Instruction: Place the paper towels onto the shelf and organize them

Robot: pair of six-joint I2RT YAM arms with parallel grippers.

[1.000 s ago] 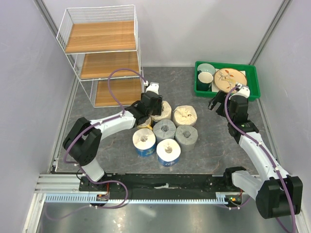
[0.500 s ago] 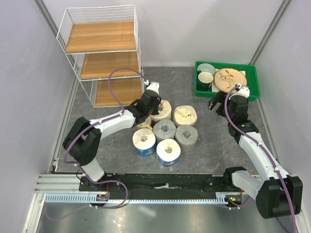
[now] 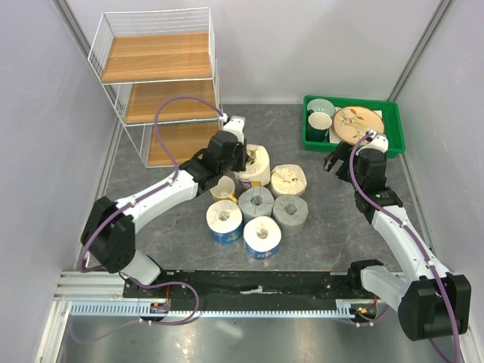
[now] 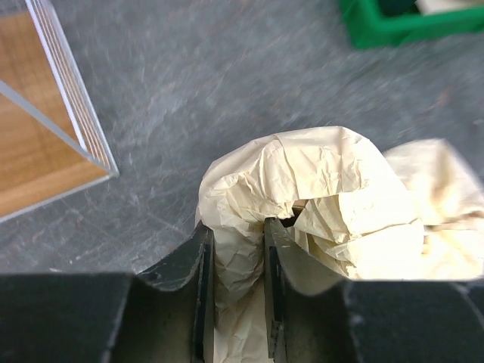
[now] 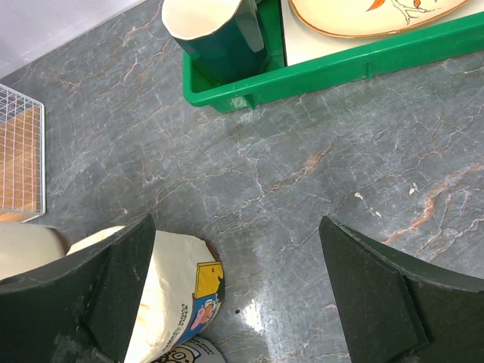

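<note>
Your left pincer (image 3: 240,155) is clenched on the crinkled wrapper at the top of a cream roll (image 3: 255,164). In the wrist view the two fingers (image 4: 203,291) pinch a fold of that cream plastic between them, with almost no gap. I can't tell whether the roll is clear of the tabletop (image 3: 166,219) or just sitting on it.

That roll is mid-tabletop, at the far-left end of the bunch and nearest to the shelf (image 3: 159,91), which stands in the far left corner.

The other five rolls stand upright in a tight cluster on the near side of it. The second cream roll (image 3: 289,180) is just to its right. The grey rolls (image 3: 255,203) are side by side in the middle, and the white-and-blue rolls (image 3: 224,221) are closest to the near edge. A yellow mug (image 3: 221,189) peeks out from under your left arm, beside the held roll.

Your right pincer (image 3: 335,160) hangs released, with its fingers (image 5: 113,295) spread wide and nothing between them. It's near the green tray (image 3: 393,140) of dishes in the far right corner, well apart from the rolls.
</note>
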